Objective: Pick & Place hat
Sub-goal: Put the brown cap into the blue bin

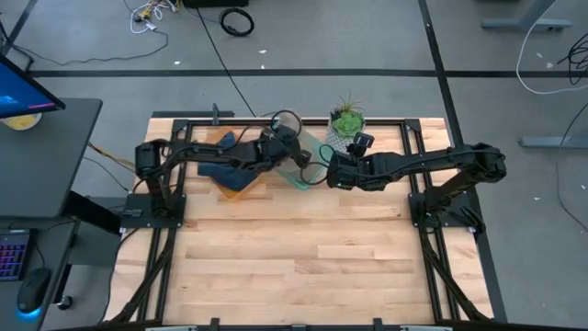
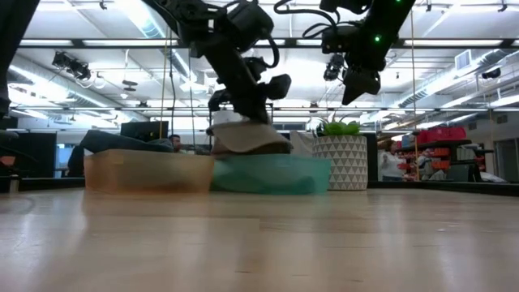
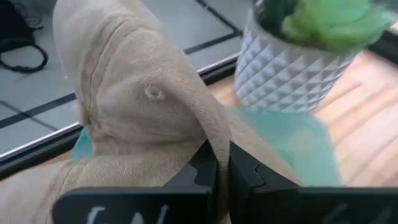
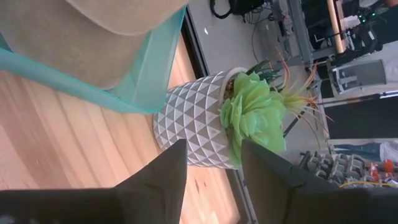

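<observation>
Near the middle of the table's [image 1: 303,267] far edge, the left gripper [image 3: 222,177] has its fingers pressed together on a fold of the tan hat [image 3: 143,106], which sits in the teal bin [image 2: 272,174] with its crown bulging above the rim. From overhead the hat is partly hidden under the left arm, so only the low and wrist views show it properly; in the left wrist view its lower part is cut off by the gripper body. Just beside the teal bin, toward the table's left edge, an orange bin [image 2: 146,172] holds something dark blue [image 1: 220,170], possibly folded cloth, though the arm covers much of it. The right gripper [image 4: 214,165] hangs above the table near the white patterned plant pot [image 4: 193,124], apart from it, with its fingers spread and nothing between them. The pot stands at the far edge just beside the teal bin, its green succulent [image 1: 346,120] showing clearly from above. People in the room beyond the table are too small and blurred to describe.
</observation>
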